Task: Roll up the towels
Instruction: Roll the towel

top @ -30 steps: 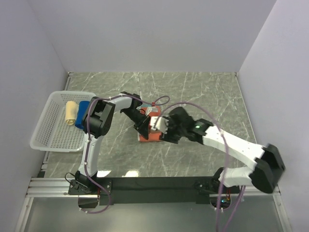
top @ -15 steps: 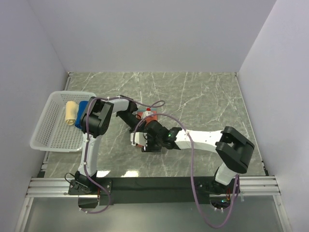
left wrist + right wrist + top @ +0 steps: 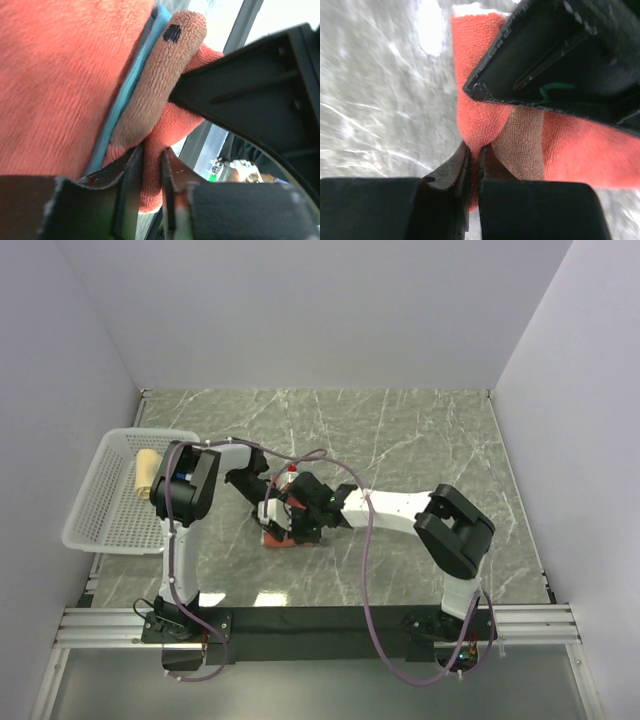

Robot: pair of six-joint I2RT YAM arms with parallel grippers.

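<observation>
One rust-orange towel (image 3: 278, 538) sits bunched near the middle of the marble bench (image 3: 420, 430). On it, the left claw (image 3: 151, 155) is nearly closed, pinching a fold beside the brown and teal band. The right claw (image 3: 472, 150) is likewise nipped tight on a fold at the towel's edge. At far left, a rolled beige towel (image 3: 147, 470) lies in the white lattice basket (image 3: 100, 520).
</observation>
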